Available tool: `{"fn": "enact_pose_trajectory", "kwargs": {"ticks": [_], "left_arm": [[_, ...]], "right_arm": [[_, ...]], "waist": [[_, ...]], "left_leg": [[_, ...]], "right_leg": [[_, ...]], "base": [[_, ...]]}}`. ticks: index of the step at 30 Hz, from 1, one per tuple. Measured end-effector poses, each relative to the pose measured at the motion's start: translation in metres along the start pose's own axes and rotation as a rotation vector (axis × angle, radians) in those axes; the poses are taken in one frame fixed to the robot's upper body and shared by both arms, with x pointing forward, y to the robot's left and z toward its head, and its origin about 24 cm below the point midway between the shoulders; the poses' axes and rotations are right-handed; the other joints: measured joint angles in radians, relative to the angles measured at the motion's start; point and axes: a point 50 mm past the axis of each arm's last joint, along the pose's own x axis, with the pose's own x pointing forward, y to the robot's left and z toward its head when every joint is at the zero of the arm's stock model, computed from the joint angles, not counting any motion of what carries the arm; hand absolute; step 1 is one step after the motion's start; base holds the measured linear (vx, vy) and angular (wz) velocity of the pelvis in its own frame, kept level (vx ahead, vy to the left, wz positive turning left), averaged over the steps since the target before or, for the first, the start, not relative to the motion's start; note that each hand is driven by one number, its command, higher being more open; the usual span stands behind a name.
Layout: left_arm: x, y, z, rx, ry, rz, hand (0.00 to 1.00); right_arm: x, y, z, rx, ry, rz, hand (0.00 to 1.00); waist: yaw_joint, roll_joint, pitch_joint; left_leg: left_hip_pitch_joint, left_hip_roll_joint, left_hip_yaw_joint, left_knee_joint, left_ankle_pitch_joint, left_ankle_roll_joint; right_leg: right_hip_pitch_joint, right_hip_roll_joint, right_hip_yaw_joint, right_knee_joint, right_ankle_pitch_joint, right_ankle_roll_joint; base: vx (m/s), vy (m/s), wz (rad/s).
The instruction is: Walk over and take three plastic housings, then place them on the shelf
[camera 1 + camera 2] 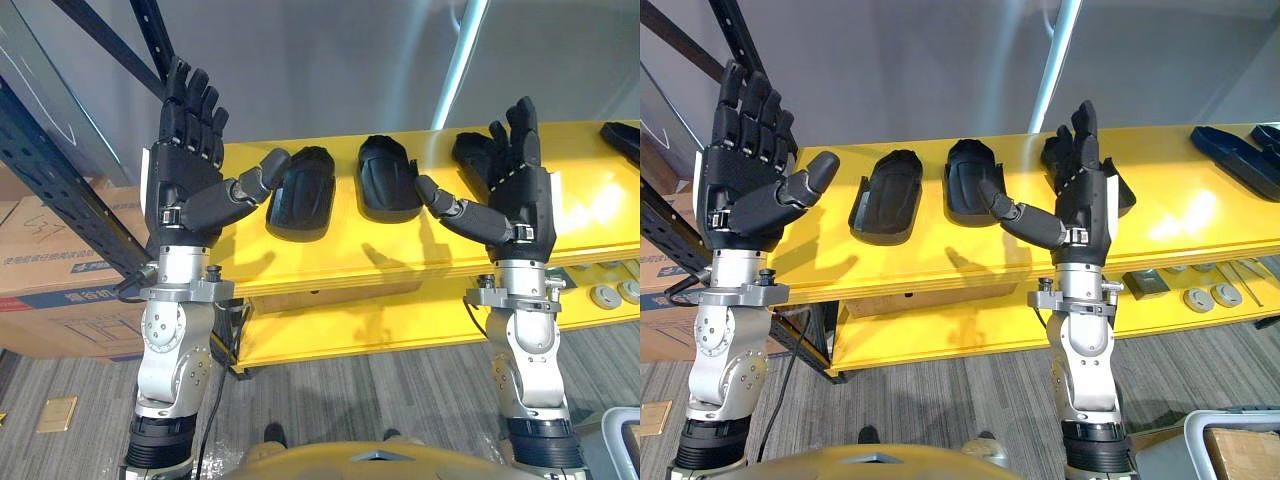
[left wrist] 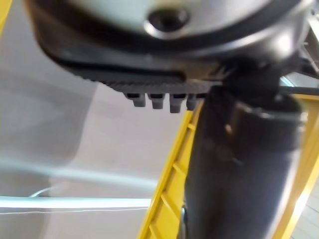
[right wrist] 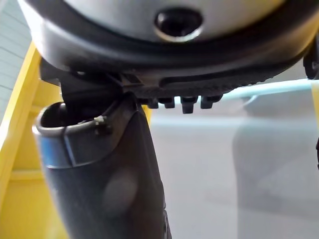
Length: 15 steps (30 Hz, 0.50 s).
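Three black plastic housings lie in a row on the yellow shelf [image 1: 330, 255]: one at the left [image 1: 303, 193], one in the middle [image 1: 388, 177], and a third [image 1: 1118, 185] mostly hidden behind my right hand. My left hand [image 1: 185, 150] is raised in front of the shelf, open, fingers straight up, thumb reaching toward the left housing, holding nothing. My right hand [image 1: 510, 190] is also raised and open, palm toward the middle housing, thumb out, empty.
A lower yellow shelf [image 1: 970, 325] holds small metal parts [image 1: 1200, 295] at the right. More black parts [image 1: 1235, 150] lie at the top shelf's right end. A dark blue rack post [image 1: 60, 190] and cardboard boxes [image 1: 50, 270] stand at the left. Grey wall behind.
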Motion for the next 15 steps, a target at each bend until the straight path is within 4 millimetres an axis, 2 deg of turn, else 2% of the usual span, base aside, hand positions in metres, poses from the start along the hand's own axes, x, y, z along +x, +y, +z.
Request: {"fn": "enact_pose_trajectory", "kwargs": {"ticks": [5,11,14,15], "left_arm": [[-0.005,0.001,-0.001,-0.002,0.004,0.016,1.0],[-0.03,0.008,-0.019,0.017,0.107,0.12,1.0],[-0.045,0.013,-0.03,0.052,0.185,0.146,1.0],[-0.049,0.014,-0.031,0.055,0.201,0.148,1.0]], "right_arm": [[-0.005,-0.001,-0.005,-0.002,0.031,0.003,1.0],[-0.013,-0.002,-0.022,0.004,0.113,0.035,1.0],[-0.003,-0.001,-0.03,0.001,0.128,0.093,1.0],[0.009,-0.001,-0.029,-0.011,0.112,0.115,1.0]], "waist": [[0.001,0.0,0.0],[0.01,-0.001,0.008],[0.019,-0.004,0.013],[0.027,-0.005,0.019]], "left_leg": [[-0.004,0.0,0.001,0.0,0.001,0.001],[-0.018,0.0,-0.007,0.0,0.0,-0.005],[-0.017,0.0,-0.026,0.0,0.003,-0.007],[-0.018,0.001,-0.036,0.0,0.007,-0.006]], "right_leg": [[-0.009,-0.001,0.004,0.006,0.0,-0.001],[-0.025,-0.002,-0.004,0.026,-0.006,-0.005],[-0.015,-0.003,-0.023,0.034,-0.01,-0.006],[-0.009,-0.003,-0.034,0.034,-0.011,-0.006]], "base": [[0.0,0.0,0.0],[-0.01,-0.001,0.04],[-0.03,-0.006,0.18],[-0.04,-0.009,0.25]]}}
